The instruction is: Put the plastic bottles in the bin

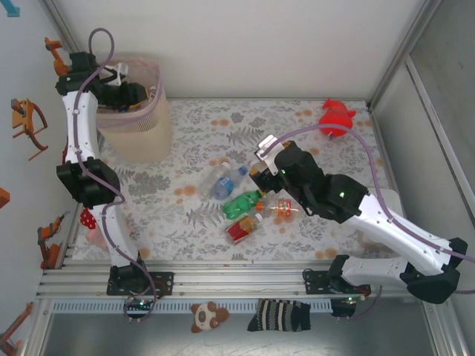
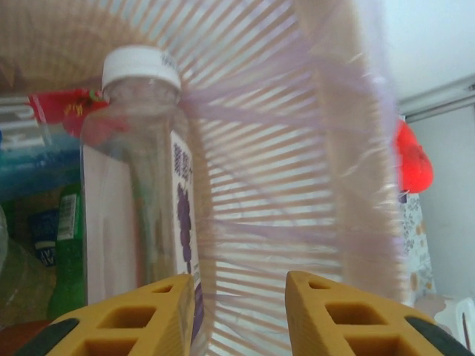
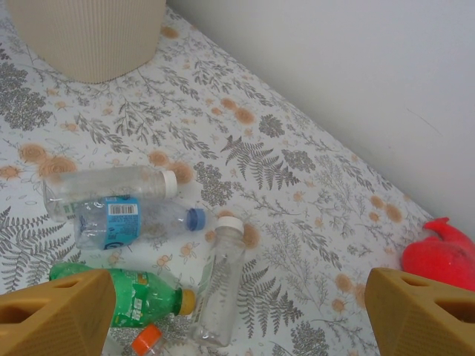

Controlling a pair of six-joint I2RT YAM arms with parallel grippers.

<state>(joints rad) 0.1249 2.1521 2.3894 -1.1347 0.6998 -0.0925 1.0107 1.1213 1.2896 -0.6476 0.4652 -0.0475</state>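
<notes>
Left pincer (image 2: 239, 280) narrow and empty at the mouth of the bin (image 1: 141, 139) — a white-capped clear bottle (image 2: 137, 185) sits just past its left finger. Right pincer (image 3: 241, 293) hangs wide open above the bench (image 3: 297, 178), loose bottles (image 3: 133, 221) right under it.

Floral table (image 1: 312, 133) holds bottles (image 1: 243, 204), bin (image 1: 141, 133) (red toy (image 1: 336, 119) too).

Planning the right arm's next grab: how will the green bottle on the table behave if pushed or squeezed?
The green bottle lies on its side, so a sideways push would probably roll it. It looks like thin plastic, so likely light and may dent when squeezed. The clear bottle by its cap might get knocked.
</notes>
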